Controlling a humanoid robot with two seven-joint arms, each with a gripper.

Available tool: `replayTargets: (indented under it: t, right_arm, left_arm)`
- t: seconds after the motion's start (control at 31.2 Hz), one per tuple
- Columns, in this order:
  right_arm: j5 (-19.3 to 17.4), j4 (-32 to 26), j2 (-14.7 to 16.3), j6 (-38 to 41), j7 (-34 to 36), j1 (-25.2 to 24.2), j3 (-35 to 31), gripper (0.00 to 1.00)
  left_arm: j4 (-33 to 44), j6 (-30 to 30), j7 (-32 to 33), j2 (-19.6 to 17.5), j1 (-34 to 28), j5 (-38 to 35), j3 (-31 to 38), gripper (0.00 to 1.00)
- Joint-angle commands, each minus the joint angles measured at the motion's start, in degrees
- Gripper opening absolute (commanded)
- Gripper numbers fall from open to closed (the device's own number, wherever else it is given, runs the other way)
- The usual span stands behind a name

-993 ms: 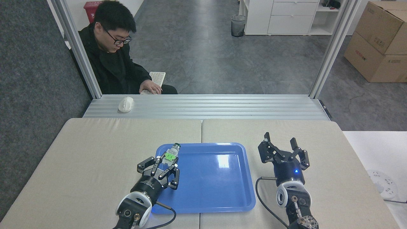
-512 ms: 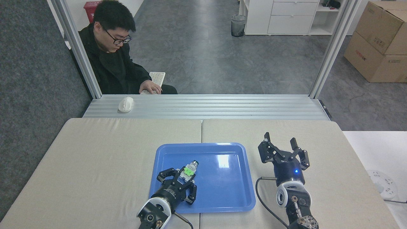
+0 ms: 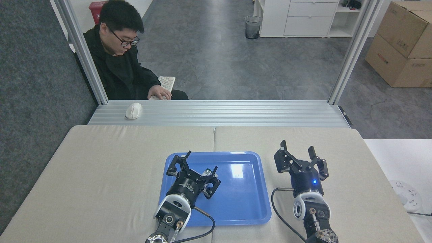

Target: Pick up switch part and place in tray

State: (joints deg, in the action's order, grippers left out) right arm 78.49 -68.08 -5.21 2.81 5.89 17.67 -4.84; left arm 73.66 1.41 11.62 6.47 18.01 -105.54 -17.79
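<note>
The blue tray (image 3: 243, 199) lies in the middle of the padded table. My left gripper (image 3: 201, 161) hangs open over the tray's left half, its fingers spread wide. Just behind its right finger, only the silvery, dark-tipped end of the switch part (image 3: 208, 172) peeks out, down in the tray; the white and green body is hidden by the gripper. Whether a finger still touches the part I cannot tell. My right gripper (image 3: 297, 147) hangs open and empty above the table, to the right of the tray and apart from it.
A person (image 3: 116, 57) sits behind the aluminium ledge (image 3: 236, 113), one hand on a keyboard (image 3: 167, 82). A white mouse (image 3: 133, 110) rests on the ledge. A white round socket (image 3: 406, 198) lies on the side table at right. Cardboard boxes (image 3: 403, 44) stand far right.
My left gripper carried the switch part from the tray's far left corner in over the tray, lowered it, then opened. The part now lies in the tray. The right arm stayed still.
</note>
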Motion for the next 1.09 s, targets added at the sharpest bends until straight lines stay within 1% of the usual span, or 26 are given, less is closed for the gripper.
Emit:
replayTargets:
  t: [0.0,0.13,0.19,0.29,0.35,0.51,0.64,0.83,1.06]
  right_arm:
    - [0.0,0.0,-0.1,0.0,0.0,0.0,0.0,1.0]
    - [0.0,0.0,-0.1,0.0,0.0,0.0,0.0,1.0]
    - [0.0,0.0,-0.1,0.0,0.0,0.0,0.0,1.0]
    - [0.0,0.0,-0.1,0.0,0.0,0.0,0.0,1.0]
    - [0.0,0.0,-0.1,0.0,0.0,0.0,0.0,1.0]
    - [0.0,0.1,-0.1,0.0,0.0,0.0,0.0,1.0]
    - [0.0,0.0,-0.1,0.0,0.0,0.0,0.0,1.0]
    - [0.0,0.0,-0.1,0.0,0.0,0.0,0.0,1.0]
    - [0.0,0.1,-0.1,0.0,0.0,0.0,0.0,1.0]
  left_arm:
    - [3.0,-2.2,-1.0,0.1,0.4,7.1,4.8,1.0]
    - [-0.1,-2.3,-1.2,-0.4,0.5,12.7,12.2,1.0]
    - [-1.5,-2.3,-2.0,-0.8,0.5,13.7,14.6,1.0]
    - [-3.6,-2.4,-5.4,-2.2,0.7,13.8,16.9,1.0]
    - [-4.4,-2.6,-7.0,-2.6,0.7,13.9,17.5,1.0]
    - [-4.4,-5.3,-8.6,-2.6,0.8,14.6,17.7,1.0]
    - [-4.3,-5.4,-10.5,-2.6,0.8,14.9,17.7,1.0]
    - [-4.4,-4.8,-10.6,-3.2,0.7,15.1,17.6,1.0]
    - [-4.1,-5.5,-10.6,-3.3,0.8,15.0,17.7,1.0]
